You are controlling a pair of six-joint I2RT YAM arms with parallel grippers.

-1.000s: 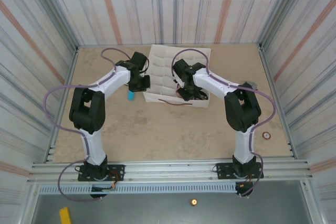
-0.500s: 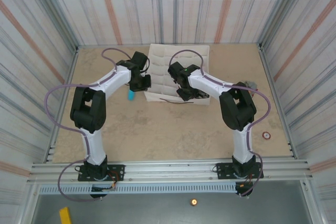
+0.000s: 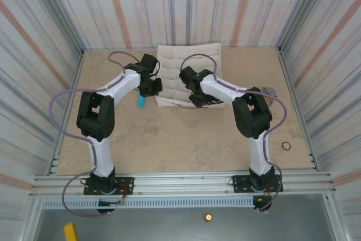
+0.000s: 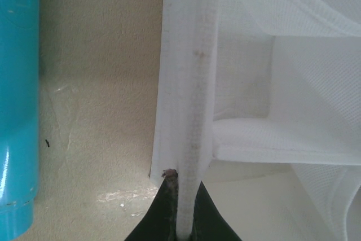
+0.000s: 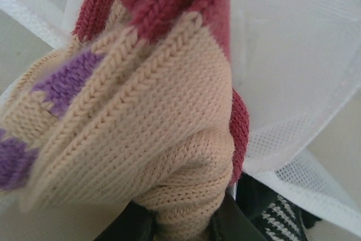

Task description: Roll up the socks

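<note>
The beige sock (image 5: 152, 128), with maroon patches and purple stripes, bulges close to the right wrist camera, and my right gripper (image 5: 183, 227) is shut on its bunched fabric. Part of the black sock with white stripes (image 5: 285, 218) peeks out at the lower right, beside white mesh (image 5: 293, 55). From above, my right gripper (image 3: 198, 101) sits at the front edge of the white mesh organizer (image 3: 186, 63). My left gripper (image 3: 153, 88) is at the organizer's left side. In the left wrist view that gripper (image 4: 186, 218) is shut on the organizer's white rim (image 4: 189, 111).
A light-blue cylinder (image 3: 140, 102) lies on the table just left of the organizer, and it runs along the left edge as the cylinder (image 4: 17, 111) in the left wrist view. A small red ring (image 3: 286, 145) and a grey object (image 3: 269, 91) sit at the right. Striped walls enclose the table.
My right gripper has stayed at the organizer's front. The organizer's front edge has shifted back a little. The dark strand on the table before it is gone from sight.
</note>
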